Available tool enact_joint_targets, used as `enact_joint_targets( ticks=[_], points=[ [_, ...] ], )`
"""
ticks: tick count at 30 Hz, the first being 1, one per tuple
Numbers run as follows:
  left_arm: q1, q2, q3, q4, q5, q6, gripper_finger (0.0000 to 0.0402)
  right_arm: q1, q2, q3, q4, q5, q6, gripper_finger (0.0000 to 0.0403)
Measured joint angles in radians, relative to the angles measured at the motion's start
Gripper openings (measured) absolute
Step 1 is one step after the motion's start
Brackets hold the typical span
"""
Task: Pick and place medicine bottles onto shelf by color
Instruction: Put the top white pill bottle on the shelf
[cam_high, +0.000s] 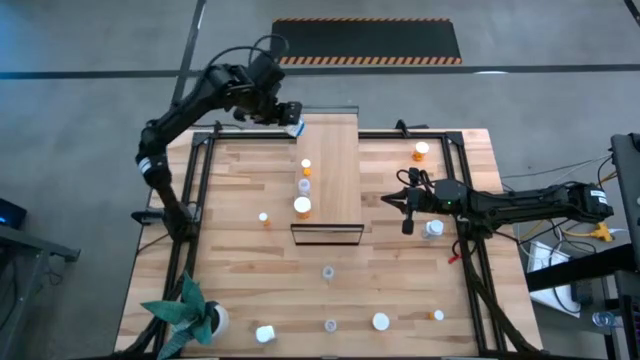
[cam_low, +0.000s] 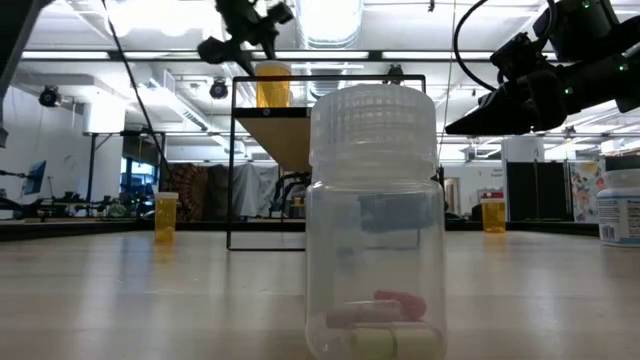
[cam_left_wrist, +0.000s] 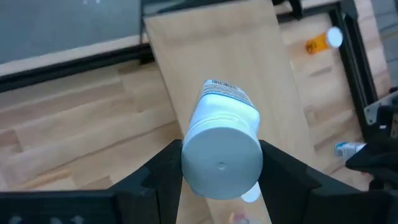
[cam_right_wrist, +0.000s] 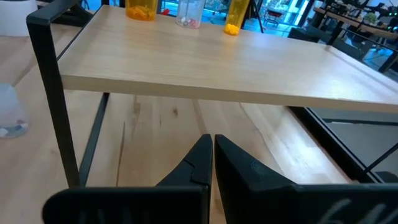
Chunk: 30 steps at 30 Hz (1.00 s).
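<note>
White medicine bottle clamped in your left gripper above the shelf's far end, label readable only from the left wrist, overhead shows orange bottles already on the shelf, right gripper clenched empty beside it.

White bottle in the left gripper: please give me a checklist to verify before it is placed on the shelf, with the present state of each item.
1. Grip: left gripper shut on the white bottle, one finger on each side: ok.
2. Position: bottle over the far end of the shelf: ok.
3. Landing area: bare board under the bottle: ok.
4. Bottles already on the shelf stand farther along, apart: ok.
5. Right gripper shut, empty, beside the shelf, away from the far end: ok.
6. Bottle upright: cannot tell.
</note>
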Motion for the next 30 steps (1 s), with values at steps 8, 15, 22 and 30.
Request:
enact_joint_targets(
  ticks=[8, 15, 22, 30],
  points=[
    [-0.065, 0.061, 0.004, -0.020, 0.004, -0.134, 0.0154, 0.000, 0.000, -0.001, 0.001, -0.004, 0.011, 0.0009],
    [-0.082, 0.100, 0.003, -0.017, -0.023, -0.265, 0.0154, 0.000, 0.000, 0.005, 0.027, -0.004, -0.039, 0.0009],
    [-0.095, 0.135, 0.003, -0.008, -0.049, -0.328, 0.0154, 0.000, 0.000, 0.006, 0.049, -0.004, -0.109, 0.0009],
    [-0.097, 0.158, 0.002, 0.001, -0.064, -0.339, 0.0154, 0.000, 0.000, 0.006, 0.047, -0.004, -0.110, 0.0009]
  ],
)
